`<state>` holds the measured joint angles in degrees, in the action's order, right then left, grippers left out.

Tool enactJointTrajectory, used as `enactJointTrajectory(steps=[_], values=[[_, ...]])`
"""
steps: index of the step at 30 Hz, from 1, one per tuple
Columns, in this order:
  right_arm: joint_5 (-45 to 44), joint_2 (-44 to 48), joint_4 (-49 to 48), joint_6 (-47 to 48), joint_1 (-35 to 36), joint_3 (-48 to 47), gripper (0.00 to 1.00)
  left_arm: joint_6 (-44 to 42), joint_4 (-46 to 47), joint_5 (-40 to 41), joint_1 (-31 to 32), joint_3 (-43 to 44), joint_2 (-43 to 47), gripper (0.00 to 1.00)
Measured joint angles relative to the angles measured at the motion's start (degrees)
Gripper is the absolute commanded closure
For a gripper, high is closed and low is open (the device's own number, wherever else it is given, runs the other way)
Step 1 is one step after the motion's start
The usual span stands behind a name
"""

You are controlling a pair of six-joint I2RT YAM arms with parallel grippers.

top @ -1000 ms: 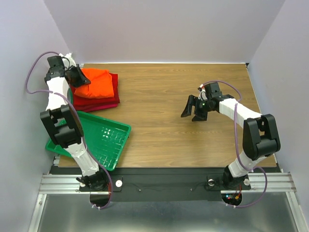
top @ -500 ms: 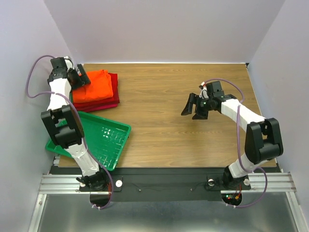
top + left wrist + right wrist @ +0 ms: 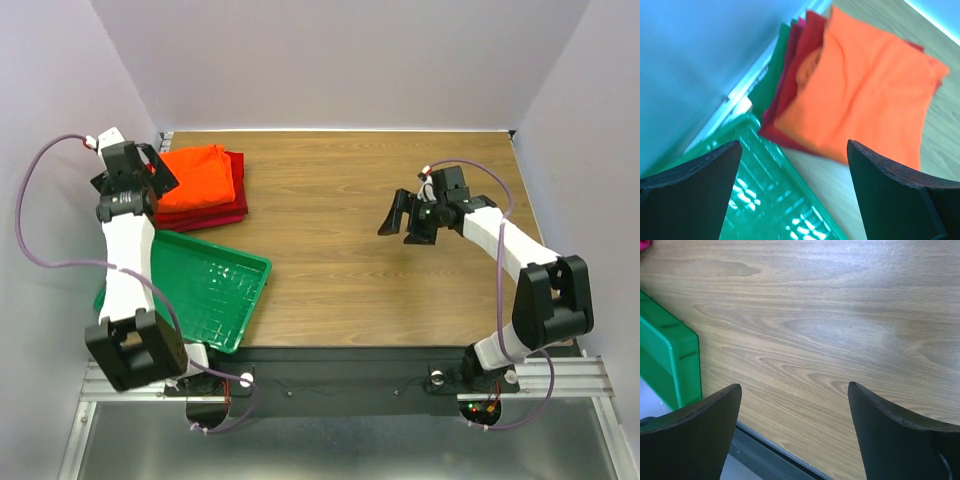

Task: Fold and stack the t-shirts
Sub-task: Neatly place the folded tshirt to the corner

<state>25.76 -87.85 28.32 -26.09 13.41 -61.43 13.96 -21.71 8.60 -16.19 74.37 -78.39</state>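
By my reading the job is close to finished: the bright orange cloth t-shirt lies folded on top of the deep red folded t-shirts, a single pile in the upper left of the overhead frame on the wooden desk. The pile is just above the green plastic grid tray. The orange one looks a little rumpled along its left edge in the left wrist view, so at most a tidy-up may remain. I find no other shirt in any view that needs folding. The count is one orange shirt and at least two red layers under it. The left wrist view hints at more edges, and a dark green strip beside them that I cannot tell from the tray, so I won't fix the number of reds. There is one tray and two arms. My left gripper hangs released over the lower left corner of the pile, jaws spread wide and nothing between them. My right gripper is likewise spread and carries nothing. It hovers over bare wood right of centre in the overhead frame, well apart from the shirts.
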Motion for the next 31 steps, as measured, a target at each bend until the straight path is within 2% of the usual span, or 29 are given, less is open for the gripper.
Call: enactJointTrajectory(steps=[6, 12, 20, 24, 31], values=[[-2.95, 4.24, 0.92, -0.09, 0.0, -0.24, 0.04, 1.05, -1.18, 1.31, 5.77, -5.86, 11.21, 0.01], [-6.16, 7.28, 1.29, -0.07, 0.0, -1.73, 0.02, 6.49, -2.4, 2.8, 22.88, -9.29, 22.51, 0.01], [-8.79, 12.2, 1.42, -0.07, 0.0, -1.73, 0.01, 13.99, -4.57, 6.54, 36.7, -10.29, 24.9, 0.01], [-9.53, 13.88, 1.53, -0.11, 0.0, -1.73, 0.01, 15.98, -5.4, 7.63, 40.57, -10.29, 25.05, 0.01], [-10.71, 15.04, 1.73, -0.11, 0.0, -1.46, 0.01, 17.03, -6.27, 8.74, 41.99, -11.06, 26.73, 0.01]])
